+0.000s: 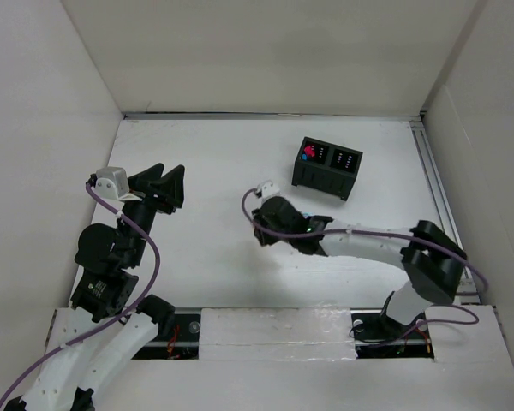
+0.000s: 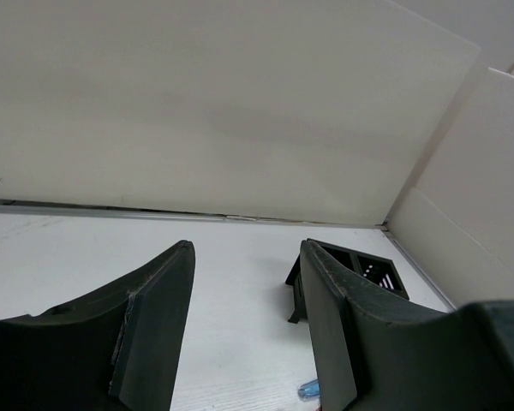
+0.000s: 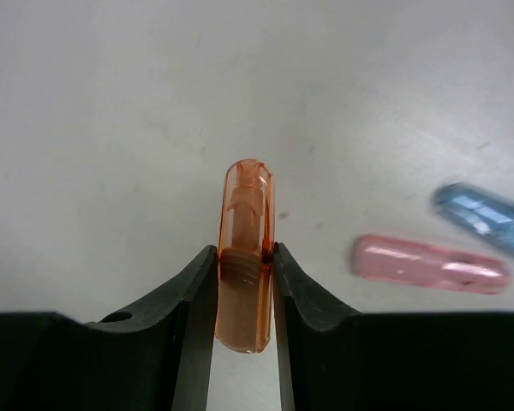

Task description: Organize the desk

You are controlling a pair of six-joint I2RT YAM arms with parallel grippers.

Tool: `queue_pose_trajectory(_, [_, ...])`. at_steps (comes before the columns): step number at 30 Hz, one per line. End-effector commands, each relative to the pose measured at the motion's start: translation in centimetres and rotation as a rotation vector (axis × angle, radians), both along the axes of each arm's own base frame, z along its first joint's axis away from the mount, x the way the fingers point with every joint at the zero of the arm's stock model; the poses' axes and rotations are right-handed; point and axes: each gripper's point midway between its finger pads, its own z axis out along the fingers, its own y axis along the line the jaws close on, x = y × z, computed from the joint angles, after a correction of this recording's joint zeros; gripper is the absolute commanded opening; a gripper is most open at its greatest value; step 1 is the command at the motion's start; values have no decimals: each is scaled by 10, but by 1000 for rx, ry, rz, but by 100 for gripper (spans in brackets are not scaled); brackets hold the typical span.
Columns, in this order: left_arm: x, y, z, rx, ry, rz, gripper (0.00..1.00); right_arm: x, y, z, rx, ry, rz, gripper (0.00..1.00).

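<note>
**A:** What does the right gripper (image 3: pixel 244 250) have between its fingers?

**B:** An orange translucent piece (image 3: pixel 247 201). The two fingers are closed on its narrow sides at the lower half, so the rounded end stands out past the fingertips. Pinched this way it sits in line with the jaws, which I judge suits lowering it end-first into a narrow slot. It is held clear of the surface below.

**A:** And where is the desk?

**B:** The desk (image 1: pixel 206 154) is the white top under both arms, and the right gripper hangs over its middle. Two loose pieces lie on it just beside the gripper, a pink piece (image 3: pixel 430 264) and a blue piece (image 3: pixel 484 220), near each other but apart.

**A:** Why work at that spot?

**B:** The black organizer box (image 1: pixel 327 167) stands close by, toward the far right. One compartment shows pink and blue contents, so I take it as the likely destination, with a short carry.

**A:** And the left gripper (image 1: pixel 164 181)?

**B:** Its fingers are about half open with nothing between them. It is raised over the left of the desk, well apart from the pieces and, I judge, out of the other arm's way
</note>
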Motion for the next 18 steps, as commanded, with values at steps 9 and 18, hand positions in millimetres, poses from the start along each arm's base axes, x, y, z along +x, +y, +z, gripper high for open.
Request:
queue_pose_trajectory(9, [-4,-2,14,-29,-50,-22,49,196,-186,175,241,-473,-625,8])
queue_pose_trajectory(18, [-3,-2,14,-29,-50,-19,49,246,-281,154,160,-484,-865,9])
